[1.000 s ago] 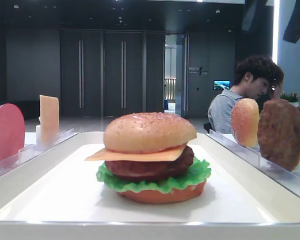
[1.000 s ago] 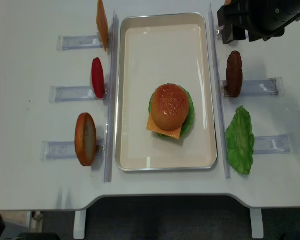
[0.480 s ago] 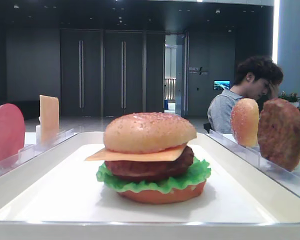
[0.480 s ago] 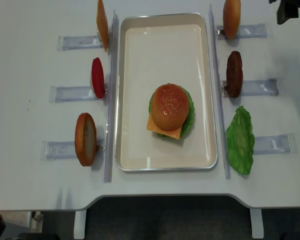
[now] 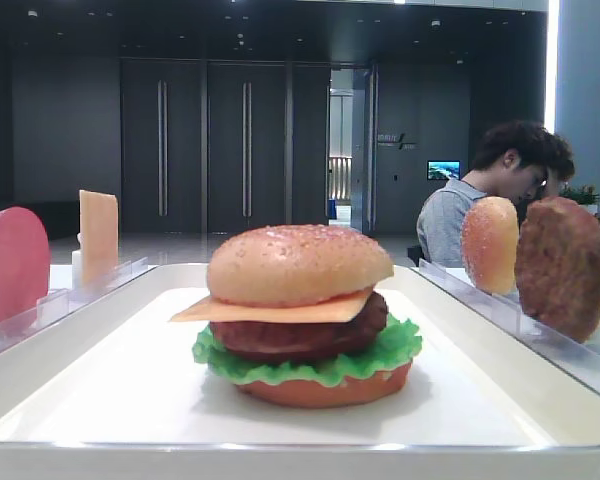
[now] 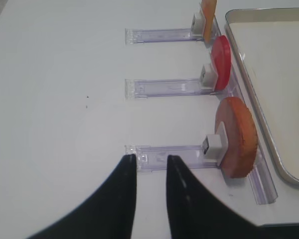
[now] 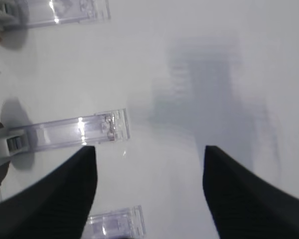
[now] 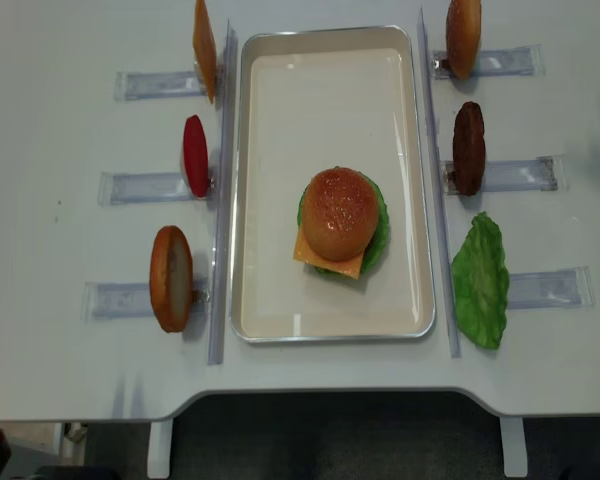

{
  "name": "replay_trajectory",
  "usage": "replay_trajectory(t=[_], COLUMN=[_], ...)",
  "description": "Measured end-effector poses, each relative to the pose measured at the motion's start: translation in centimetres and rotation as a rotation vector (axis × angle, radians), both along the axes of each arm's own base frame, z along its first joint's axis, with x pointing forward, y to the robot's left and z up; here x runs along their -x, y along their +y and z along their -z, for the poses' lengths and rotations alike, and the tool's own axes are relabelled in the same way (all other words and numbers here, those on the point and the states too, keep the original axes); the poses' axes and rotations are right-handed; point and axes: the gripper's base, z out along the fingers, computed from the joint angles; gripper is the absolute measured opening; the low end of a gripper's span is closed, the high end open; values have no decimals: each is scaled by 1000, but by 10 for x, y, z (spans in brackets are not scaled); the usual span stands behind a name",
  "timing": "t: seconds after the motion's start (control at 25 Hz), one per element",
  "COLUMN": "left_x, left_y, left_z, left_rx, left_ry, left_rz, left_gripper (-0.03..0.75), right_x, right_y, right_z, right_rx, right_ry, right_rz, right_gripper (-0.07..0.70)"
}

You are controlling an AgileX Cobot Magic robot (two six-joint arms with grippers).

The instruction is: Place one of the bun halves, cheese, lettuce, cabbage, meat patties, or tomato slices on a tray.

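Observation:
On the white tray [image 8: 320,100] stands a stacked burger: bun top [image 8: 338,212], cheese [image 8: 325,262], meat patty [image 5: 300,335], lettuce [image 8: 378,215]. On the right racks stand another bun half [image 8: 463,35] and a patty [image 8: 469,148], with a loose lettuce leaf [image 8: 480,280] lying flat. On the left stand a cheese slice [image 8: 204,48], a tomato slice [image 8: 195,155] and an orange bun bottom [image 8: 170,278]. My left gripper [image 6: 150,158] hovers narrowly open and empty, left of the bun bottom [image 6: 236,137]. My right gripper [image 7: 149,149] is wide open over bare table.
Clear slotted racks [image 8: 150,185] lie on both sides of the tray, and long clear dividers [image 8: 220,200] run along its edges. Under the right gripper lies another rack [image 7: 74,130]. The table's front edge [image 8: 310,400] curves inward. A man [image 5: 480,200] sits behind.
The right arm, a second ago over the far right rack in the overhead view, has drawn back to the right and out of that view, uncovering the standing bun half. The food has not moved.

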Motion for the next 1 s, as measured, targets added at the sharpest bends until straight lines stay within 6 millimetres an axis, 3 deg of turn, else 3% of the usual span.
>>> replay_trajectory(t=[0.48,1.0], left_x=[0,0], left_y=[0,0], left_z=[0,0], left_rx=[0,0], left_ry=[0,0], left_rz=[0,0], left_gripper=[159,159], right_x=[15,108], right_y=[1,9], right_z=[2,-9], right_rx=[-3,6], right_ry=[83,-10], right_rz=[-14,-14], right_gripper=[437,437])
